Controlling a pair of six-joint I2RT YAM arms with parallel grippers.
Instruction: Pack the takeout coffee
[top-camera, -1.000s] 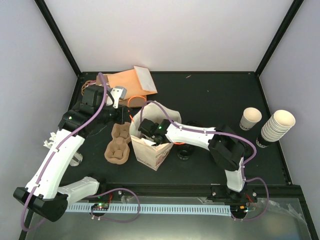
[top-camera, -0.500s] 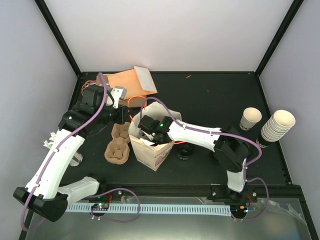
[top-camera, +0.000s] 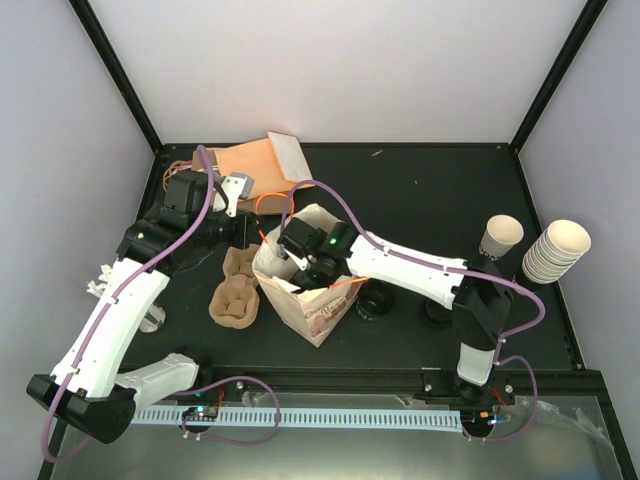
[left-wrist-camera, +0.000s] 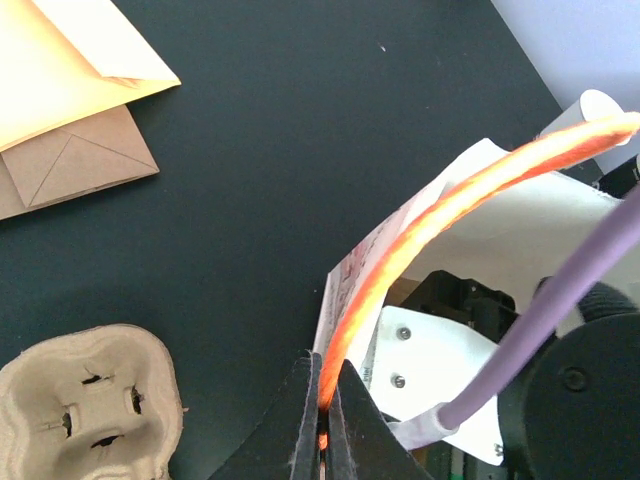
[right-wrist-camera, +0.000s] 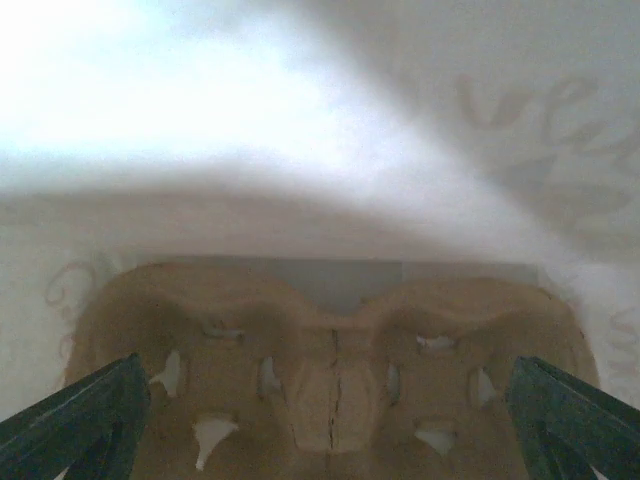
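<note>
Takeout coffee (top-camera: 500, 238) is seen upright, well right of the bag (top-camera: 310, 310). The right claw (right-wrist-camera: 330, 415), spread inside it, is judged nearer. The left claw (left-wrist-camera: 322, 400) is clamped on the orange handle (left-wrist-camera: 420, 220).

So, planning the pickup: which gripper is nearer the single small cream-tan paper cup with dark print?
Right. The right gripper is inside the white paper bag, left of the cream-tan paper cup; the left gripper is farther left, pinching the bag's orange handle.
</note>
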